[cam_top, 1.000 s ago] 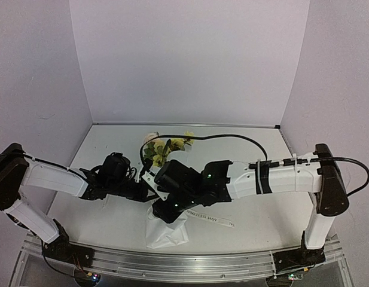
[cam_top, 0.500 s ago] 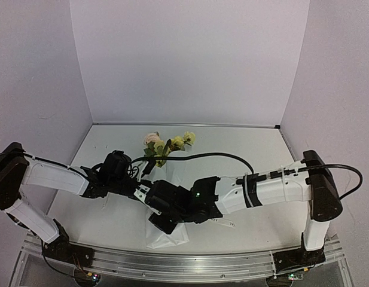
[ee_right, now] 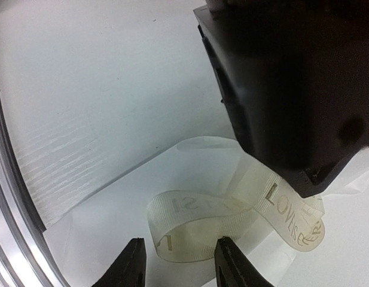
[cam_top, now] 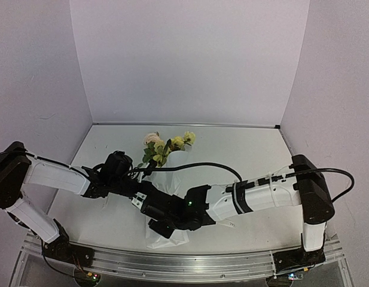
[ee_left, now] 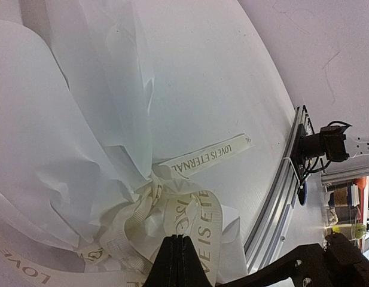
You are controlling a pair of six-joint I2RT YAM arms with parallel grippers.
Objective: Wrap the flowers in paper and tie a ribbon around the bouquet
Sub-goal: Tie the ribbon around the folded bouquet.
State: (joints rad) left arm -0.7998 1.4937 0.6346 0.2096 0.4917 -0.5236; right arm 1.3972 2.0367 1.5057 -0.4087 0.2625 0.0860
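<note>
The bouquet lies on the table, yellow and pink flowers (cam_top: 163,146) at its far end and the white paper (cam_top: 167,235) cone pointing at the near edge. My left gripper (cam_top: 138,190) is shut on the ribbon (ee_left: 199,224), an off-white printed band bunched in loops round the creased paper (ee_left: 64,149). One ribbon end (ee_left: 208,156) lies flat on the table. My right gripper (cam_top: 151,210) reaches across just below the left one. It stands open (ee_right: 179,258), with a ribbon loop (ee_right: 196,222) lying right before its tips, over the paper (ee_right: 112,239).
An aluminium rail (cam_top: 190,263) runs along the near table edge, close to the cone's tip and to both grippers. A black cable (cam_top: 202,165) arcs over the right arm. The left gripper's black body (ee_right: 292,89) fills the upper right of the right wrist view.
The right arm has swung toward the near edge and further left, uncovering the flowers. Its gripper now sits under the left gripper. The left arm has held still, shut on the ribbon.
</note>
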